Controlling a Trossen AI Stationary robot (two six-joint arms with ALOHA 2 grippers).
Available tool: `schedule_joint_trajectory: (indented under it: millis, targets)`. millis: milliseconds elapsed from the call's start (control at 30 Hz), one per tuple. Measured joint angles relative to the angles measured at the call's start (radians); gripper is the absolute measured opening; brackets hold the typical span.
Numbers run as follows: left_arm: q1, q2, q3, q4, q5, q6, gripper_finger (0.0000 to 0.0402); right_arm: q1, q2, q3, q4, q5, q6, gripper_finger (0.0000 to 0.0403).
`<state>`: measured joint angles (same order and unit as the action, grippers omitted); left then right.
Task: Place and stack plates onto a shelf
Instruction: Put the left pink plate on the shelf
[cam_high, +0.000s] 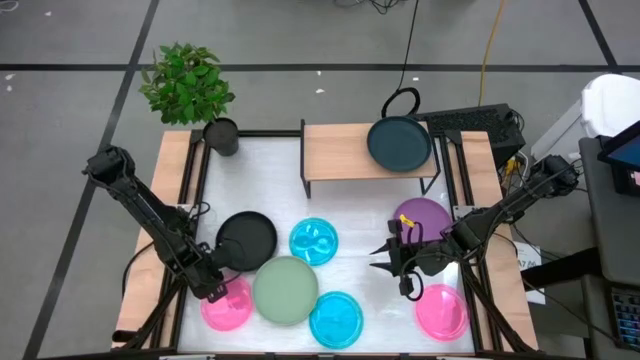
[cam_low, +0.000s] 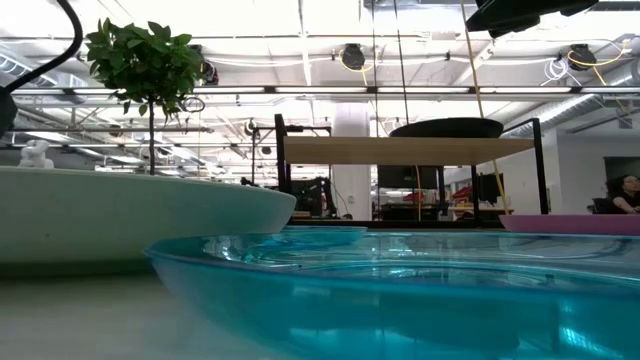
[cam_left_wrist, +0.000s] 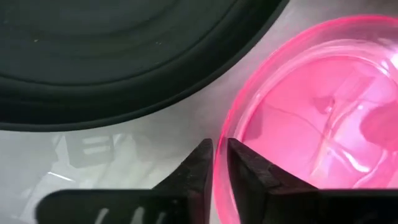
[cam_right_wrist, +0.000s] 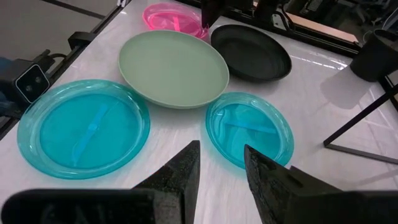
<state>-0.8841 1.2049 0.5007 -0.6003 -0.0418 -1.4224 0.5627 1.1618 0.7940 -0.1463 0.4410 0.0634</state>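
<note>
Plates: a dark teal plate (cam_high: 399, 143) lies on the shelf (cam_high: 335, 152) at its 3 o'clock end; seven more lie on the table (cam_high: 260, 170). The left gripper (cam_left_wrist: 216, 163), fingers nearly together, pinches the rim of the pink plate (cam_left_wrist: 317, 118) at 7 o'clock, beside the black plate (cam_left_wrist: 118, 43). The right gripper (cam_right_wrist: 221, 163) hovers with fingers slightly apart, between the purple plate (cam_high: 425, 213) and a cyan plate (cam_right_wrist: 249, 129).

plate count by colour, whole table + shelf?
Pink plates: 2
Cyan plates: 2
Black plates: 1
Dark teal plates: 1, the only one on the shelf
Sage green plates: 1
Purple plates: 1
Total: 8
</note>
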Motion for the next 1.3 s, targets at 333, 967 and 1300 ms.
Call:
schedule_joint_trajectory:
  millis: [333, 967, 1300]
  targets:
    - [0.0, -0.033, 0.0, -0.002, 0.021, 0.044, 0.0004, 0.0, 0.0, 0.0, 0.0, 0.0, -0.001, 0.0109]
    - [0.04, -0.325, 0.229, -0.393, -0.105, 0.104, 0.0001, 0.0, 0.0, 0.0, 0.0, -0.001, 0.003, 0.0109]
    - [0.302, -0.282, 0.487, -0.498, -0.306, 0.466, 0.0, 0.002, 0.0, 0.0, 0.0, -0.002, 0.003, 0.0109]
